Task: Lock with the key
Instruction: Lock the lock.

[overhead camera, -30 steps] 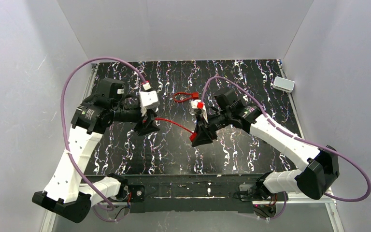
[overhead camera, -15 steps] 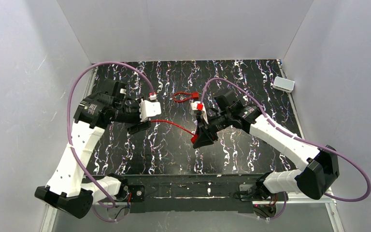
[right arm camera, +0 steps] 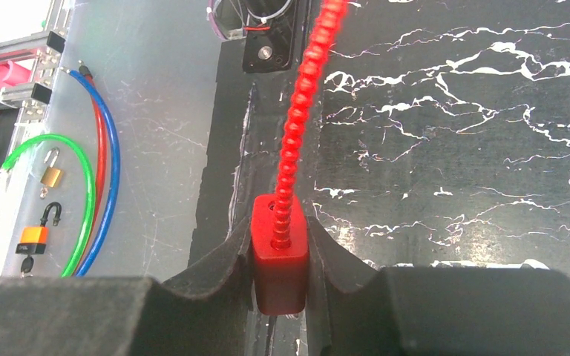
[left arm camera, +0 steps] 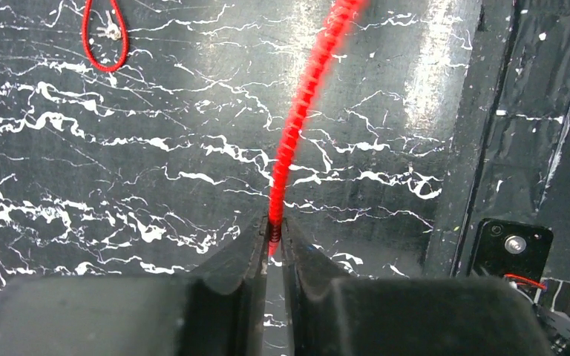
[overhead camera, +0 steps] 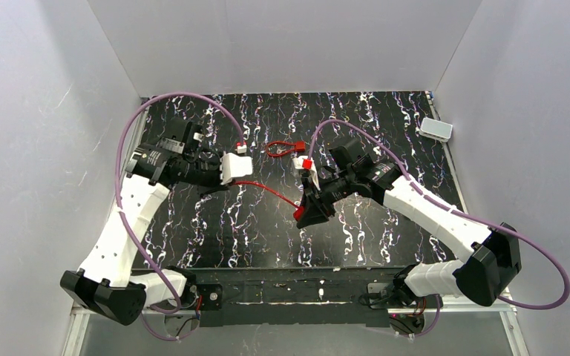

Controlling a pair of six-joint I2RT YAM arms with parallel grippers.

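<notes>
My right gripper [overhead camera: 302, 211] [right arm camera: 280, 226] is shut on the red lock body [right arm camera: 279, 256], which sits upright between its pads. A red beaded cable [overhead camera: 263, 190] [right arm camera: 300, 111] leaves the top of that body and runs left over the black marbled table. Its free end [left arm camera: 276, 222] is pinched at the tips of my left gripper [overhead camera: 223, 189] [left arm camera: 274, 228], which is shut on it. The key on a red cord loop [overhead camera: 282, 148] [left arm camera: 104, 37] lies flat on the table behind both grippers, untouched.
A small white box [overhead camera: 436, 129] sits at the back right corner. Past the table's near edge [right arm camera: 223, 185] is a clear panel with green and blue cables [right arm camera: 89, 200] and two small padlocks [right arm camera: 35, 236]. White walls close in the sides and back.
My left gripper has turned and shut on the cable's free end; one second ago it stood open. The right gripper has kept still with the lock body.
</notes>
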